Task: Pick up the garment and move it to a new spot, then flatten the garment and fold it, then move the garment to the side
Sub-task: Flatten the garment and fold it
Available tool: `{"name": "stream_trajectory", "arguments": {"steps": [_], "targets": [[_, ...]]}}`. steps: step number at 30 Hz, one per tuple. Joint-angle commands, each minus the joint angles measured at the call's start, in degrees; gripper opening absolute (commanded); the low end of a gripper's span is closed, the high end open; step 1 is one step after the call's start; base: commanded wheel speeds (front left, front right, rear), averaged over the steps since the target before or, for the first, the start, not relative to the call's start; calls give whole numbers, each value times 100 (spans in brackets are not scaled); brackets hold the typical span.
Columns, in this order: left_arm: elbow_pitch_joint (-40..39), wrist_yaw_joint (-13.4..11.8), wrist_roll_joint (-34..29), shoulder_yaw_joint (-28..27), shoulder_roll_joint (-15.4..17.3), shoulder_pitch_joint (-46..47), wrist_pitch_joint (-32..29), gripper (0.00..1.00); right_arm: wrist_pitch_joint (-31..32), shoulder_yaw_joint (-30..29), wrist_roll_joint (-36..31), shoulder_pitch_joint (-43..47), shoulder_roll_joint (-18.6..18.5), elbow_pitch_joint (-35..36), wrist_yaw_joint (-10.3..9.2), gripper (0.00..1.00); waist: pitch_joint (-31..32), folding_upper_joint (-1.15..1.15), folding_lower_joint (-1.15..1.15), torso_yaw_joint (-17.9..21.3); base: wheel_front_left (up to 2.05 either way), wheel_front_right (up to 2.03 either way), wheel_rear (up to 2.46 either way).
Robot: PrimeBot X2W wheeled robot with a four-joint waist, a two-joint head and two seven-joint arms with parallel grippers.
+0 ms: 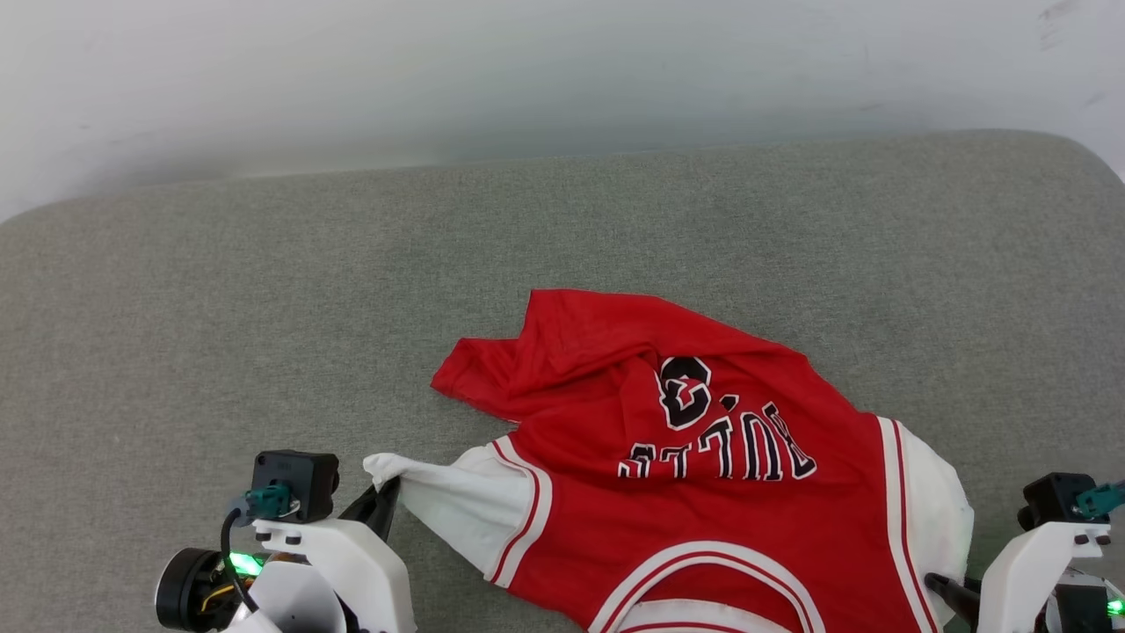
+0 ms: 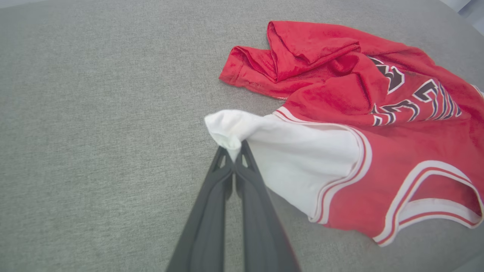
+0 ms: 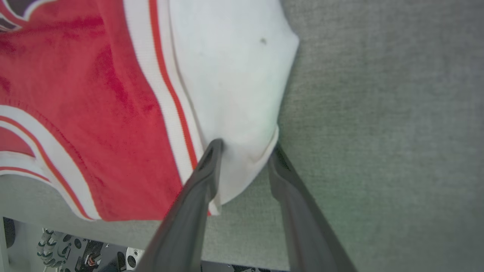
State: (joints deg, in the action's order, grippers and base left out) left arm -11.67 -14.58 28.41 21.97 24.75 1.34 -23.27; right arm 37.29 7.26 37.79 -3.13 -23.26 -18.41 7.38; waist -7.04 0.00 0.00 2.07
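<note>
Two pincers flank the shirt (image 1: pixel 703 527), which lies crumpled, lettered side up, on the grey cloth-covered desk (image 1: pixel 264 308). The left pincer (image 2: pixel 234 151) is clenched on the tip of one white sleeve (image 2: pixel 302 158). The right pincer (image 3: pixel 245 149) stands released, its fingers spread to either side of the other sleeve's (image 3: pixel 227 75) hem, with nothing pinched yet.

The left hold looks thin to me: only a small bunch of cloth sits at the very fingertips, so a sharp pull could slip it free. If the right pincer closes where it stands, it may catch just the hem's edge or a single layer, and a lift would then hang the shirt lopsided. Beyond both pincers the lower part of the shirt is folded over on itself. Drawing the sleeves apart may drag that fold along rather than open it.

Behind the right pincer, the desk's near edge runs close to the shirt's collar, with the robot's base (image 3: pixel 75 249) below it. A pull back toward the wrists could spill cloth over that edge. Ahead of both pincers the desk lies open up to its far edge by the wall (image 1: pixel 527 70), and there is wide room out past the left pincer's outer side too.
</note>
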Motion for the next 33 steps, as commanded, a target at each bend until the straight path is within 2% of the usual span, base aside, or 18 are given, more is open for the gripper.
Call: {"name": "stream_trajectory", "arguments": {"steps": [1, 5, 10, 15, 19, 25, 33], "targets": [[14, -13, -11, -27, -16, -9, 65, 0, -32, 207, 66, 4, 128, -97, 20, 0, 22, 0, 0, -3, 0, 0, 0], [24, -40, 36, -65, -61, -113, 232, 0, -313, 152, -36, -91, -84, -70, 11, 0, 117, 0, 0, 2, 0, 0, 0], [-33, -15, 34, -167, -87, -15, 518, 0, -776, -82, -300, -209, -176, 265, 9, 0, 270, 0, 0, 52, 0, 0, 0], [-114, -145, -78, -426, -7, 206, 761, 0, -1085, -334, -648, -395, -98, 781, 9, 0, 497, 0, 0, 183, 0, 0, 0], [-66, -107, 33, -611, -68, 542, 919, 0, -1209, -512, -935, -613, -7, 1173, 9, 0, 688, 0, 0, 250, 0, 0, 0], [476, 198, 338, -769, -263, 1465, 1140, 0, -1514, -750, -1436, -1234, 194, 1452, 9, 0, 754, 0, 0, 275, 0, 0, 0], [1887, 567, 371, -872, -547, 3268, 1652, 0, -1753, -868, -1807, -2475, 204, 1030, 9, 0, 410, 0, 0, 205, 0, 0, 0]]}}
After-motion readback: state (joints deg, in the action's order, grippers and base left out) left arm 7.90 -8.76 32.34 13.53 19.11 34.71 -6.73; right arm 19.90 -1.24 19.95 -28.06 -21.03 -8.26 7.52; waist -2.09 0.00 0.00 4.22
